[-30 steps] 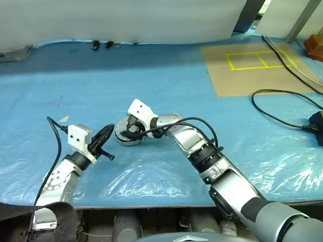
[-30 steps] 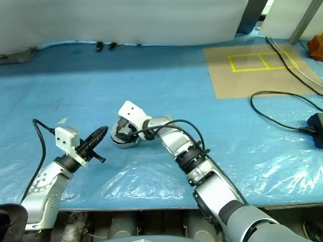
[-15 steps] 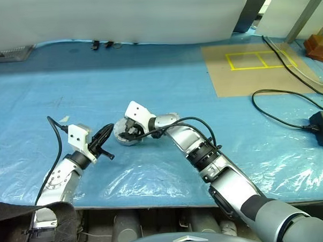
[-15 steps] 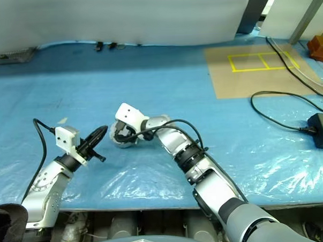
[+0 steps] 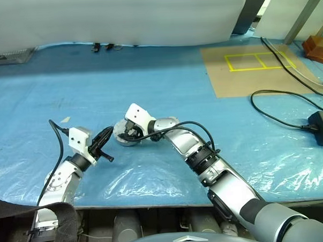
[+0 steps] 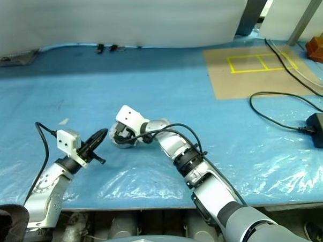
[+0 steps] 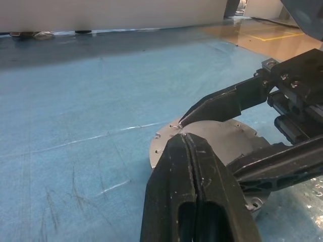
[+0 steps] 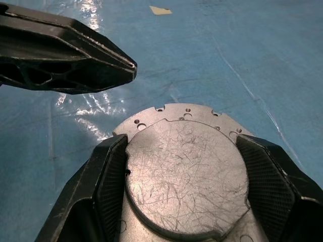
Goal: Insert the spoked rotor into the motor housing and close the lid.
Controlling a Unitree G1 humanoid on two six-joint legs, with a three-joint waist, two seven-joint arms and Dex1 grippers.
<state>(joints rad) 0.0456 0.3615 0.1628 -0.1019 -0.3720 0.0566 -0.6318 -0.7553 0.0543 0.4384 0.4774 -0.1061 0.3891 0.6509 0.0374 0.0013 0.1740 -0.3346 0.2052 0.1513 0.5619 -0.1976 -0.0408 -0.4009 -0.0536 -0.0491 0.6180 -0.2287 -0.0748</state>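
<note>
Your right gripper (image 8: 184, 176) straddles the round, scratched silver metal motor housing (image 8: 187, 166) flat on the blue table sheet (image 5: 165, 88); your clenched, empty left gripper (image 5: 104, 139) points at it from just beside.

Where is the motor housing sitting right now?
The motor housing rests on the blue plastic sheet, left of centre in the head views, between the right gripper fingers, with the shut left gripper beside it.
</note>
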